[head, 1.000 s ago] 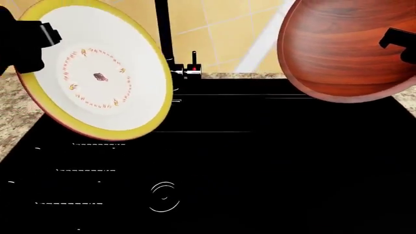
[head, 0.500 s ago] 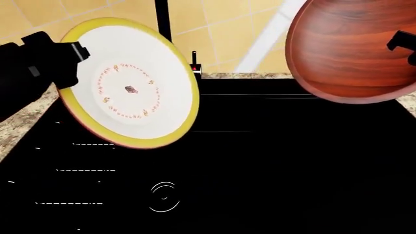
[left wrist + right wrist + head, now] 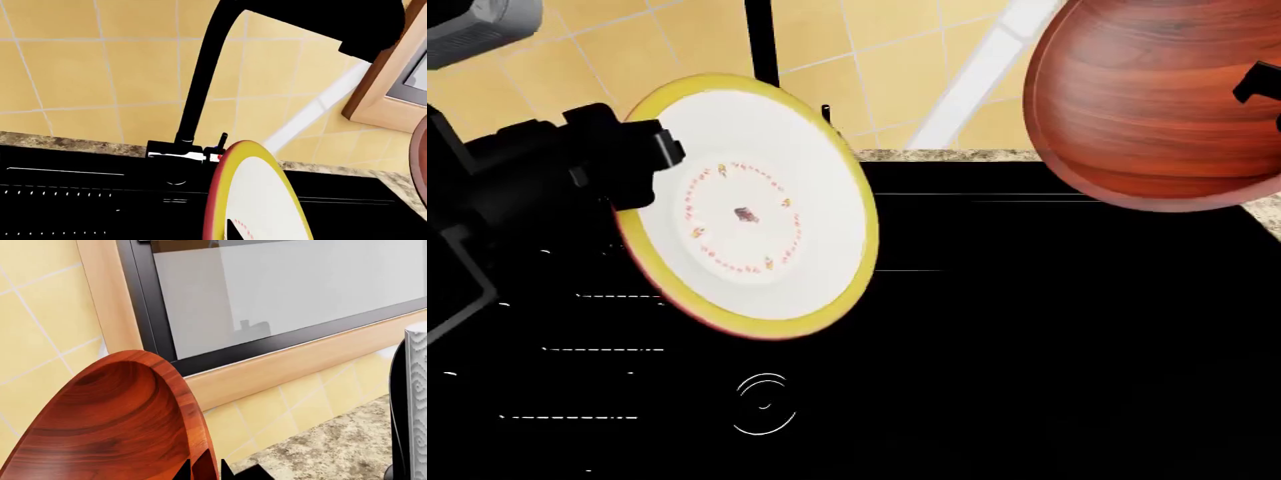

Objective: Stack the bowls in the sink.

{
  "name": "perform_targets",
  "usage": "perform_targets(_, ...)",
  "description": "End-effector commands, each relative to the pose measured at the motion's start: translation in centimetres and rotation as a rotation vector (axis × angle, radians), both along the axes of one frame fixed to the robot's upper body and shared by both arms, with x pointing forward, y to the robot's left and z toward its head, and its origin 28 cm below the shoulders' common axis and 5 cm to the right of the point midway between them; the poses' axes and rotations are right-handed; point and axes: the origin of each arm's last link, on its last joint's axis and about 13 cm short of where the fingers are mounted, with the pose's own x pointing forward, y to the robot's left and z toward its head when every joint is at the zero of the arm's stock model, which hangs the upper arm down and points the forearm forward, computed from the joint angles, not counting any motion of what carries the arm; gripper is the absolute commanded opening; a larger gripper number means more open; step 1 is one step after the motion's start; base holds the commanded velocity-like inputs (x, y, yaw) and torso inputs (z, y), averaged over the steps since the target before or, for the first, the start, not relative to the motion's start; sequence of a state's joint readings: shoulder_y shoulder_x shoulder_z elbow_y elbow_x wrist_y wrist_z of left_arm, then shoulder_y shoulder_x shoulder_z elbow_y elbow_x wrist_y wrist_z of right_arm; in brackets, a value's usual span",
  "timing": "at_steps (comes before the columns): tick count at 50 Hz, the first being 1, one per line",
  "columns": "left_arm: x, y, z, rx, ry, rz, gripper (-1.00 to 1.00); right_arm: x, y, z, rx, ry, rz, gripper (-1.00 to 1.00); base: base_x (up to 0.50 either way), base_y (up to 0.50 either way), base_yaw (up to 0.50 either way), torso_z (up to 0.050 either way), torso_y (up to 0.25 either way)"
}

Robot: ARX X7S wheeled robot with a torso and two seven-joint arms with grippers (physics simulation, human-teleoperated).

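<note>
The shallow white bowl [image 3: 747, 215] with the yellow rim hangs tilted on edge above the left half of the black sink [image 3: 1041, 350]. My left gripper [image 3: 651, 158] is shut on its upper left rim. In the left wrist view the white bowl [image 3: 267, 200] shows almost edge-on, with one dark finger [image 3: 233, 231] against its inner face. The reddish-brown wooden bowl [image 3: 1154, 100] is held high at the upper right, beyond the sink's back right corner. My right gripper [image 3: 1261, 85] is shut on its rim. In the right wrist view the right gripper [image 3: 203, 471] straddles the wooden bowl's [image 3: 113, 425] rim.
A tall black faucet [image 3: 761, 40] rises behind the white bowl, its base on the sink's back edge. The ribbed drainboard [image 3: 587, 350] and a round drain [image 3: 763, 403] lie below. Speckled countertop [image 3: 961, 156] and yellow tiled wall stand behind. A framed window [image 3: 287, 295] is near the right arm.
My left arm has carried the white bowl rightward and lower, over the sink. The wooden bowl has drifted only slightly to the right.
</note>
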State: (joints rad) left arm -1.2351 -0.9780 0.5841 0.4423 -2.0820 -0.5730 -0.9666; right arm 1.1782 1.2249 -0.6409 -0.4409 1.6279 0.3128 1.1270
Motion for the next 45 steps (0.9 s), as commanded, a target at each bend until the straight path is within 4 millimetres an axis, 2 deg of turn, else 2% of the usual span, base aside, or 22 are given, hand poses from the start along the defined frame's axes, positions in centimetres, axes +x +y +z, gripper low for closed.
perform_targets(1, 0.4, -0.9, -0.2, 0.013, -0.002, -0.038, -1.0, -0.1, -0.2, 0.3, 0.0, -0.032, -0.009, -1.0, 0.03, 0.0, 0.01, 0.0, 0.01)
perform_targets(17, 0.3, -1.1, -1.6, 0.057, 0.066, -0.061, -1.0, -0.1, -0.2, 0.2, 0.002, -0.031, -0.011, -1.0, 0.03, 0.0, 0.0, 0.001, 0.001)
perform_targets(45, -0.1, -1.8, -2.7, 0.098, 0.109, -0.128, -1.0, 0.0, -0.3, -0.1, 0.009, -0.027, -0.013, -1.0, 0.03, 0.0, 0.0, 0.0, 0.001)
